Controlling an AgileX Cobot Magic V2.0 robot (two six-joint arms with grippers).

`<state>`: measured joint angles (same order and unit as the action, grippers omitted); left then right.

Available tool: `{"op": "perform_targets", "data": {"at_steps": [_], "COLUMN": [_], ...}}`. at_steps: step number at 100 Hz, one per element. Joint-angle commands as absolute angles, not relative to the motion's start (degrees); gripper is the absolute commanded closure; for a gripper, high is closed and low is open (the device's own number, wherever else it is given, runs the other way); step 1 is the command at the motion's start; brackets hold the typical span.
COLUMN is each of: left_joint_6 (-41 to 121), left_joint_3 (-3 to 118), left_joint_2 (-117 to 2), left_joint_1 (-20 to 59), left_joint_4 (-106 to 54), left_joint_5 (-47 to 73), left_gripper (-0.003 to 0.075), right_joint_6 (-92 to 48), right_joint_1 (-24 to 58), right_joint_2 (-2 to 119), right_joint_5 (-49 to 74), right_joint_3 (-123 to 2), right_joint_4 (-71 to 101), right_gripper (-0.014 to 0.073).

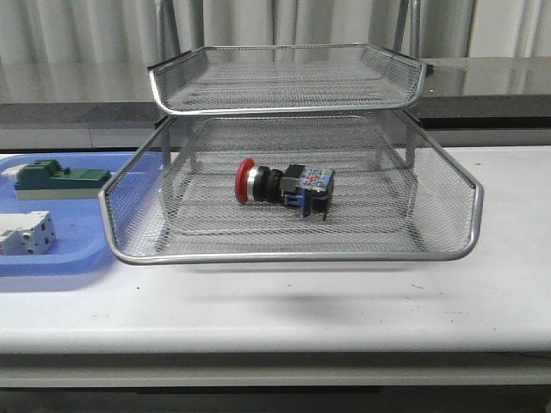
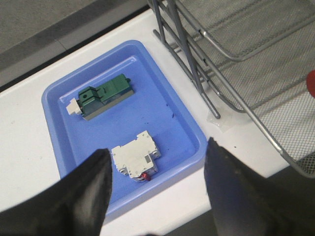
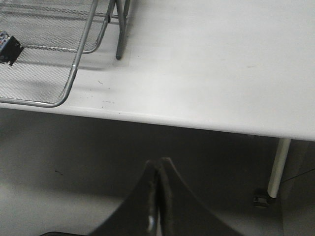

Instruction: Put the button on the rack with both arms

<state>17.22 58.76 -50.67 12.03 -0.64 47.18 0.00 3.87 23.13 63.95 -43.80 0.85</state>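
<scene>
The left fingers (image 2: pixel 157 196) are wide apart over the blue tray (image 2: pixel 59 98). The right fingers (image 3: pixel 158 196) are pressed together, holding nothing, past the counter (image 3: pixel 206 73) edge. The button (image 1: pixel 284 185) lies on its side in the rack (image 1: pixel 293 254), whose tier sticks out; a bump might roll it.

- A white table (image 1: pixel 344 310) fills the lower half of the front view; its surface is plain, with a few faint dark specks.
- A flat blue tray (image 1: pixel 65 258) rests on the table at about 9 o'clock in the front view, cut off by the picture's edge.
- A green-topped block (image 1: pixel 56 179) on a pale base lies in the tray's far part.
- A white terminal block (image 1: pixel 26 232) lies in the tray's near part, apart from the green one; the left wrist view shows a small red spot on one end.
- A grey counter (image 1: pixel 77 86) with pale curtains (image 1: pixel 86 30) behind it runs across at 12 o'clock.
- A white table leg (image 3: pixel 278 167) stands on the grey floor (image 3: pixel 59 162) in the right wrist view.
</scene>
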Motion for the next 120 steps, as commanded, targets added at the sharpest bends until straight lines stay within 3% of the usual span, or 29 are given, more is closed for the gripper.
{"op": "perform_targets", "data": {"at_steps": [1,48,100,120], "left_joint_6": [13.58,9.11,9.11,9.11], "left_joint_3": [53.17,23.00,14.40,14.40], "left_joint_2": [-44.50,-14.79,-13.52,-13.52], "left_joint_1": [11.49,11.49,11.49,11.49], "left_joint_4": [-1.60,-2.84,-2.84,-2.84], "left_joint_5": [36.39,7.10,-1.38,-1.38], "left_gripper": [0.0322,0.0322,0.0328,0.0448], "right_joint_6": [0.00,0.00,0.00,0.00], "right_joint_1": [3.88,3.88,3.88,3.88], "right_joint_2": [23.54,23.54,23.54,23.54], "right_joint_5": [60.64,60.64,60.64,60.64], "right_joint_3": [-45.66,-45.66,-45.66,-45.66], "right_joint_4": [0.37,0.37,0.37,0.37], "right_gripper": [0.0664,0.0664,0.0664,0.0664]}}
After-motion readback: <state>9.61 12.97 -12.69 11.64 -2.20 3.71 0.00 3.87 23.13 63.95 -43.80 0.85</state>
